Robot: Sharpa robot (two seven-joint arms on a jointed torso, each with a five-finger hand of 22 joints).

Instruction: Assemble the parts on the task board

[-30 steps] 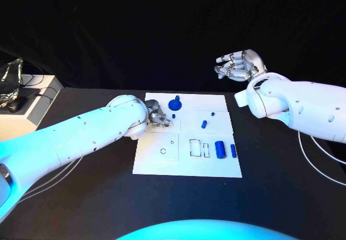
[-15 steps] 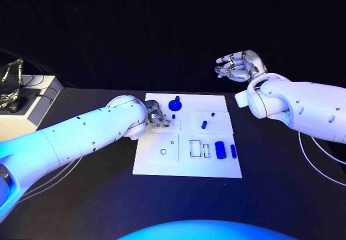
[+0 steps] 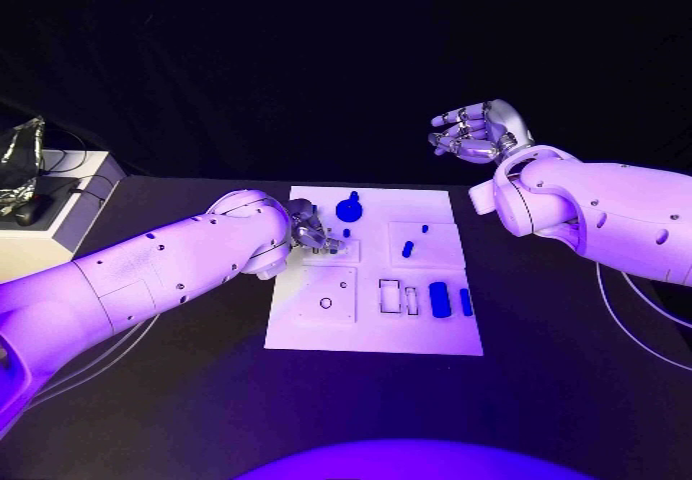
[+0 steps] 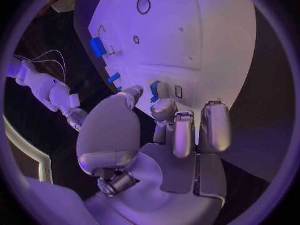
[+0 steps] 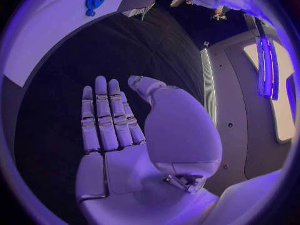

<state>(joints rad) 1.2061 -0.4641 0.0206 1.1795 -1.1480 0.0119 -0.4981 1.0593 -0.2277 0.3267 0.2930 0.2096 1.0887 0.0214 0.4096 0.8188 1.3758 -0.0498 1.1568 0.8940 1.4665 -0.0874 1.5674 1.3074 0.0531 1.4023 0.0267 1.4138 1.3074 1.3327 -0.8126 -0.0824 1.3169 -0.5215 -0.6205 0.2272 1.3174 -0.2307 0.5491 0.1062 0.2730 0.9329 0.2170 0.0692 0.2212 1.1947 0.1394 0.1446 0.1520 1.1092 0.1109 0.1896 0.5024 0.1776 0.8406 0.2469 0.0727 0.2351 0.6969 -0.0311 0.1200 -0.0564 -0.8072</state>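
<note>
The white task board (image 3: 375, 325) lies mid-table. My left hand (image 3: 312, 236) rests low over its left part, fingers curled. A small blue peg (image 3: 346, 233) stands at its fingertips. In the left wrist view this peg (image 4: 154, 90) sits between the thumb and a fingertip (image 4: 164, 105) of the left hand (image 4: 156, 135). A round blue part with a knob (image 3: 351, 208) sits just beyond it. Two short blue pieces (image 3: 408, 248) lie mid-board, and a blue cylinder (image 3: 438, 298) and a thin blue bar (image 3: 466, 301) lie near the right edge. My right hand (image 3: 480, 130) is raised beyond the board's far right corner, fingers apart and holding nothing.
A white box (image 3: 43, 215) with dark gear on it stands off the table's left edge. White cables (image 3: 635, 300) hang along the right arm. Outlined slots (image 3: 392, 296) and a small round hole (image 3: 326, 302) mark the board's near half.
My left hand has barely moved; the small blue peg stays in place. The right hand has not moved.
</note>
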